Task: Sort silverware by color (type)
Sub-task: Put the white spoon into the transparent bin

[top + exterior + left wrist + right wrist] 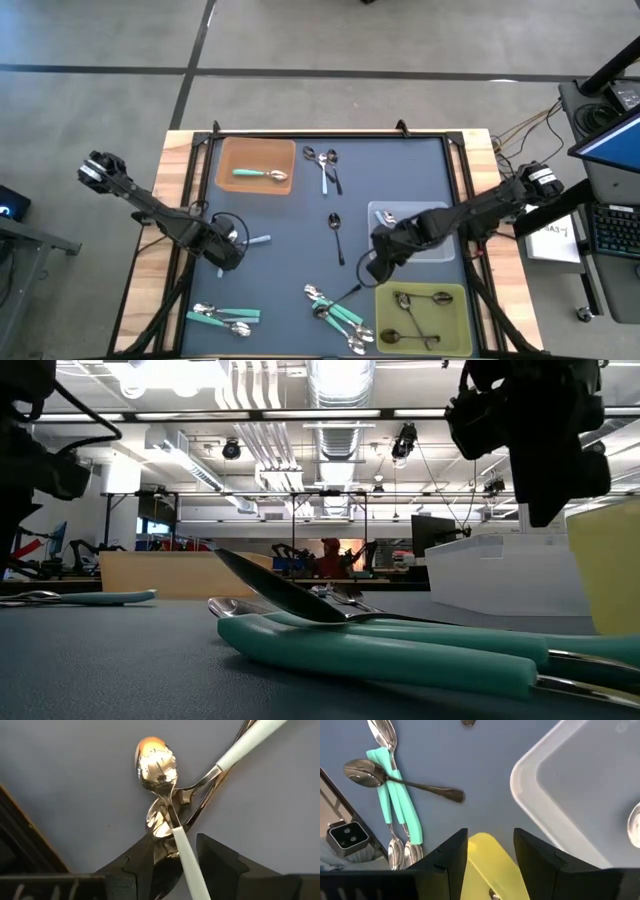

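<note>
A dark blue mat (290, 250) covers the table, with loose spoons scattered toward six o'clock. At nine o'clock our left gripper (172, 857) hangs low over a small cluster, fingers parted around a light-blue-handled spoon (175, 837) that lies across others. We should close only on that handle and lift straight, so the neighbours stay put. Our right gripper (490, 845) hovers open and empty near four o'clock, between the clear tray (580, 785) and yellow tray (487, 862).
</note>
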You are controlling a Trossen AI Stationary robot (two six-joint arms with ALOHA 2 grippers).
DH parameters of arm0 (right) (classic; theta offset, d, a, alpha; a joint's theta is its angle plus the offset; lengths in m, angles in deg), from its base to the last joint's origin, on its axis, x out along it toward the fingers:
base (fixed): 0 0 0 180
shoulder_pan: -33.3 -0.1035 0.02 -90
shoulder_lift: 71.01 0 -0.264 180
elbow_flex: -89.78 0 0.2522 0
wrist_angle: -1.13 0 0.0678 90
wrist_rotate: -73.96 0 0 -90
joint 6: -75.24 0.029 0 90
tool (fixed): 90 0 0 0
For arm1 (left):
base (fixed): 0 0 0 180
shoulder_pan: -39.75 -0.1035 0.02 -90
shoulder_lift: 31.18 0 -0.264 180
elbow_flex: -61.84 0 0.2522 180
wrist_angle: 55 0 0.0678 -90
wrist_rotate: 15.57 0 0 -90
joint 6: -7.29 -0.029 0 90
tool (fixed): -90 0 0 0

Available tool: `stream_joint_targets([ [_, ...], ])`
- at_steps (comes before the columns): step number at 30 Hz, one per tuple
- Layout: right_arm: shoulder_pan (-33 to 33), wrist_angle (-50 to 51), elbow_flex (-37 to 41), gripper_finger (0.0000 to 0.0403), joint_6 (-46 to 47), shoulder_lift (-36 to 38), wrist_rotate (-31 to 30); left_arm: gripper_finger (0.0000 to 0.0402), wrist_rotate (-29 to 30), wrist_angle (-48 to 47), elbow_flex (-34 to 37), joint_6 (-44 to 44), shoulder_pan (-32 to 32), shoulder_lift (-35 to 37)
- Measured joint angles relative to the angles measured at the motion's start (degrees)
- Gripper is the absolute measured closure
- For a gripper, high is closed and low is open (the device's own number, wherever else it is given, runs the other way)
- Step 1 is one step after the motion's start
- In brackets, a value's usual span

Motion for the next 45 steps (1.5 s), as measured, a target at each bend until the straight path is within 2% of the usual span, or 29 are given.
stream_joint_targets([
  [11, 2.49, 0.00, 0.02, 0.0252, -4.50, 0.04, 0.39, 0.0272, -0.02, 4.45, 2.12, 1.00, 0.00, -1.48],
  [18, 3.12, 0.01, 0.02, 0.0252, -6.07, 0.05, 0.42, 0.0274, -1.09, 10.86, 4.12, 1.06, 0.13, -4.38],
  [22, 3.30, 0.26, -0.41, 0.0252, -6.69, 0.07, 0.49, 0.0298, -1.17, 8.62, 2.94, 1.04, 0.13, -5.44],
  [29, 3.31, 0.21, -2.28, 0.0252, -8.25, 0.09, 0.44, 0.0389, -1.78, 6.33, 2.13, 0.92, 0.11, -5.17],
  [37, 3.31, 0.24, -2.71, 0.0252, -8.28, 0.09, 0.42, 0.0393, -2.35, 5.42, -0.49, -0.56, 0.13, -5.22],
  [45, 3.31, 0.24, -2.71, 0.0252, -8.13, 0.09, 0.39, 0.0394, -2.54, -4.87, -6.06, -2.13, 0.17, -5.20],
])
